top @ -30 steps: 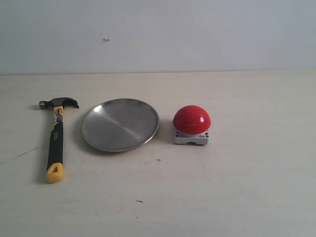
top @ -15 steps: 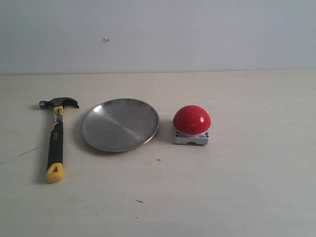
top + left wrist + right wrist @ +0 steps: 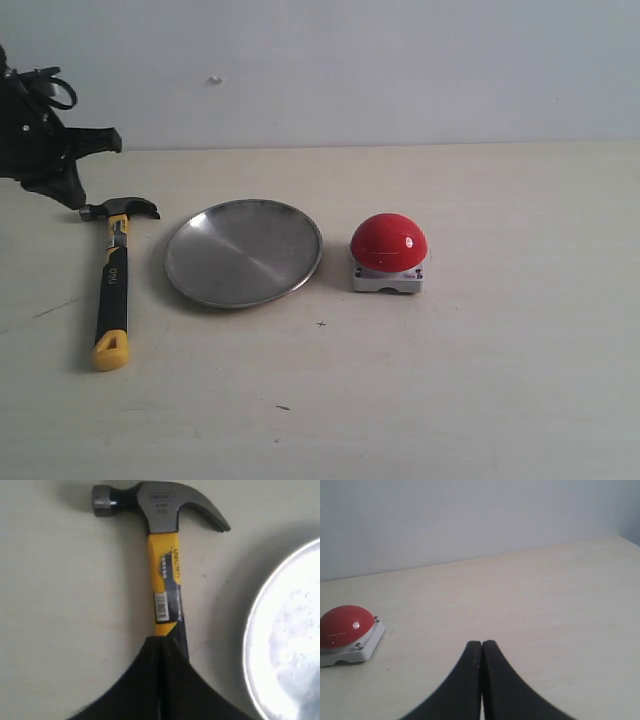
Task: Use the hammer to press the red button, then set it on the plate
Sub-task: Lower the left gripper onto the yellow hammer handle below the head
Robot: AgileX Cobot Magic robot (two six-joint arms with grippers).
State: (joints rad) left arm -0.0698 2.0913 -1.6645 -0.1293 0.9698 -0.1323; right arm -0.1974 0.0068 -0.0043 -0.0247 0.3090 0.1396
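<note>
**While the hammer lies flat, both claws are clenched**

Since nothing has been grasped yet, the task looks to be at its very start. The hammer (image 3: 112,290) lies on the counter (image 3: 480,380) at the far left, with its steel head toward the far side and its yellow loop toward the near side. It sits just left of the plate (image 3: 240,255) without touching it. The red button (image 3: 388,243) stands to the right of the plate, apart from it.

The left claw (image 3: 161,644) hangs over the hammer's far end. Its fingers are pressed together and hold nothing, and in the wrist view the tips line up with the point where the yellow neck meets the black grip. How high it hangs I cannot tell. The right claw (image 3: 481,646) is likewise clenched and empty, over bare counter to the right of the button.

- **Descending shut:** if the left claw goes down without spreading, the tips would likely strike the handle and skid it sideways into the plate's rim.
- **Gripping near the neck:** a hold this close to the head leaves the long handle unsupported, so it may swing or twist.
- **Pressing the dome:** a loose hold could let the head glance off the glossy red surface
</note>
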